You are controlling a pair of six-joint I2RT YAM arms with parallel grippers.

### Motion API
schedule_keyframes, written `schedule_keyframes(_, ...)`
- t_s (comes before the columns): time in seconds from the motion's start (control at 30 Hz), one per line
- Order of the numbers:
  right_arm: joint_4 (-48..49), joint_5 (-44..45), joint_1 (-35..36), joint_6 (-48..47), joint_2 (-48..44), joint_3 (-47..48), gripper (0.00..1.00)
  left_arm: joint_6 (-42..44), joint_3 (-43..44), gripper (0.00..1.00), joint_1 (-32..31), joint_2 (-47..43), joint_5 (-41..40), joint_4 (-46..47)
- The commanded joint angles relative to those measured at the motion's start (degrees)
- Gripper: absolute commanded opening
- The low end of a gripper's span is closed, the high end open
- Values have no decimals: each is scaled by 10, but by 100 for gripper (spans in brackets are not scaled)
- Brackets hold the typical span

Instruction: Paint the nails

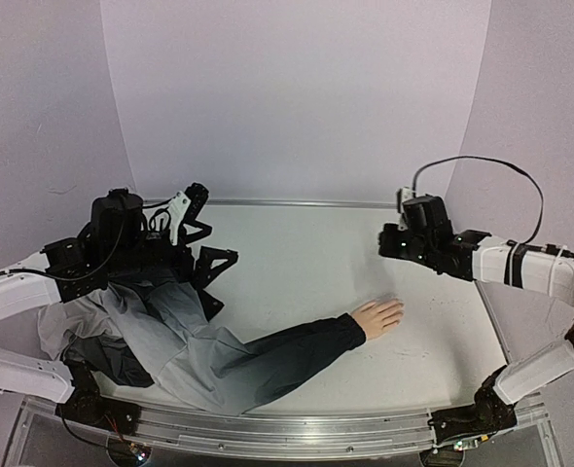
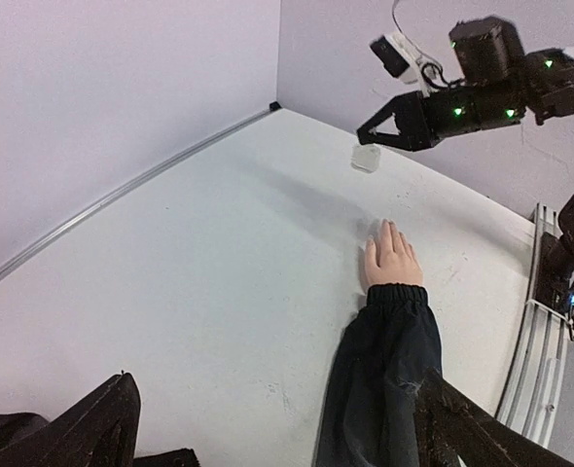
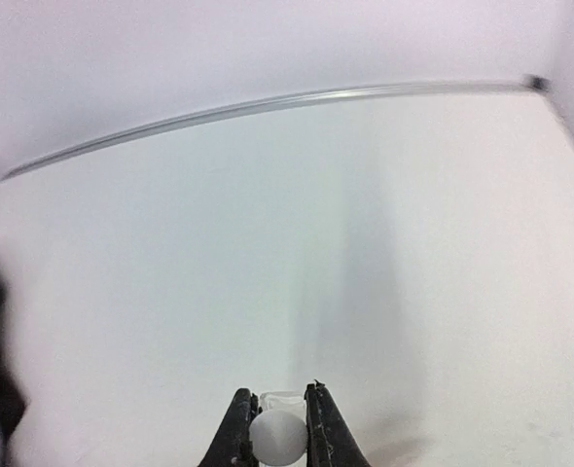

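The pale mannequin hand lies flat on the white table at the end of a dark sleeve, fingers pointing right. Its nails are too small to make out. My right gripper hovers above and behind the hand, shut on a small white bottle that hangs under its fingers. In the right wrist view the round white cap is pinched between the fingers. My left gripper is open above the sleeve's upper end, its dark fingers spread wide with nothing between them.
A heap of grey and dark clothing lies at the left under my left arm. A metal strip marks the table's back edge against the pale wall. A metal rail runs along the near edge.
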Motion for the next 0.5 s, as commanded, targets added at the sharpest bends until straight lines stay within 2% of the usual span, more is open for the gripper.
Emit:
schedule_keyframes(0.0,7,142,-134,82,-17,-79,0,-1,-10,99,2,-38,-58,18)
schedule_keyframes(0.23,80,150,-288,106,36,-140,0,-1,-23,99,3,-57,-73,18)
schedule_keyframes(0.33,81,123,-323,137,73,-135,0,-2,-25,99,3,-62,-74,18)
schedule_keyframes(0.47,76,148,-325,193,90,-139,0,-4,-26,99,3,-65,-73,18)
